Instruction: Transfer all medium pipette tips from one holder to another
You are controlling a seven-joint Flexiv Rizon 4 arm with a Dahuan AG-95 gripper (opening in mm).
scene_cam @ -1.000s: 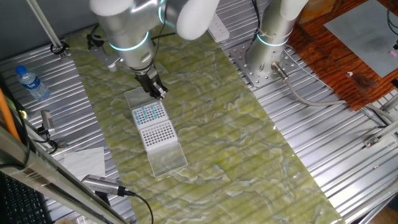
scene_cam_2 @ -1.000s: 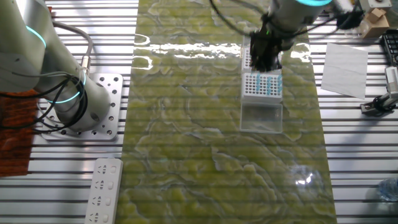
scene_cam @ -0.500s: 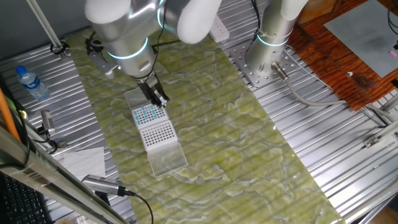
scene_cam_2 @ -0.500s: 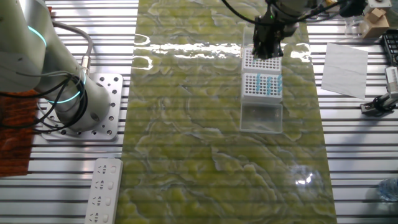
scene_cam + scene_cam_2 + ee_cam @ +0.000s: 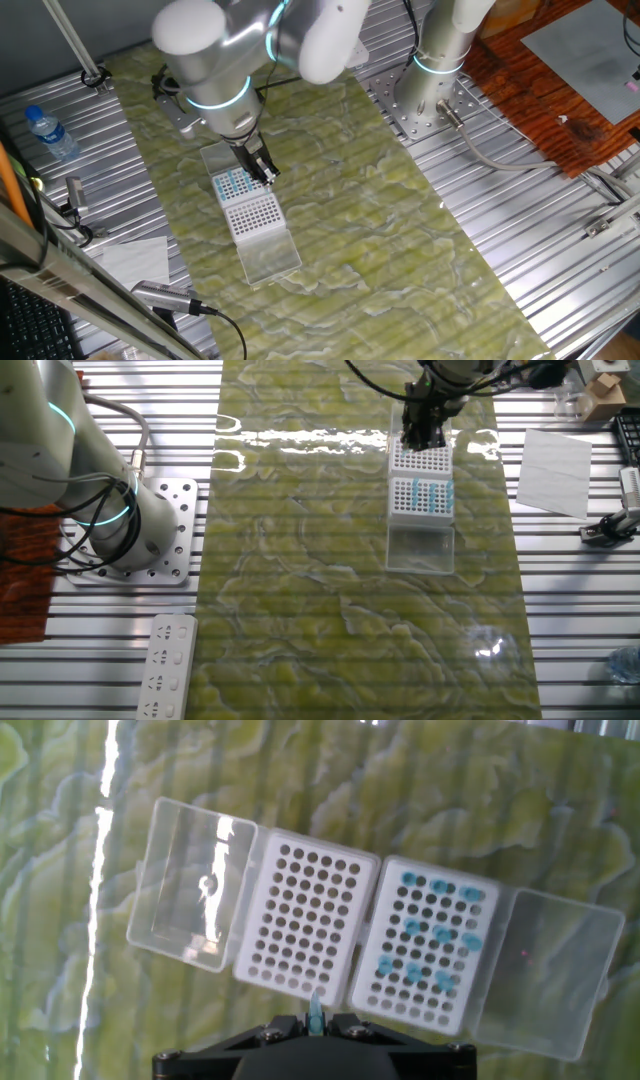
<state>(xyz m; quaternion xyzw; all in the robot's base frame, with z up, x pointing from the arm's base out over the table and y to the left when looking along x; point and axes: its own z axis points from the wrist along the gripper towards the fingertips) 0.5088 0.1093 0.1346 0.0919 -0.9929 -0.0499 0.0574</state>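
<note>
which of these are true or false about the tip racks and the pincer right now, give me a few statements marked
1. The pincer holds one blue tip between its fingers. True.
2. The two white racks sit side by side, touching. True.
3. Every hole in the right-hand rack in the hand view carries a blue tip. False: only scattered holes hold medium pipette tips; most are bare.
4. The left-hand rack in the hand view is full of tips. False: only dark holes show.
5. Both clear lids are folded open, flat on the mat. True.

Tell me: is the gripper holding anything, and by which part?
Yes. In the hand view the gripper pinches one blue tip by its upper part; its lower end sticks out.
</note>
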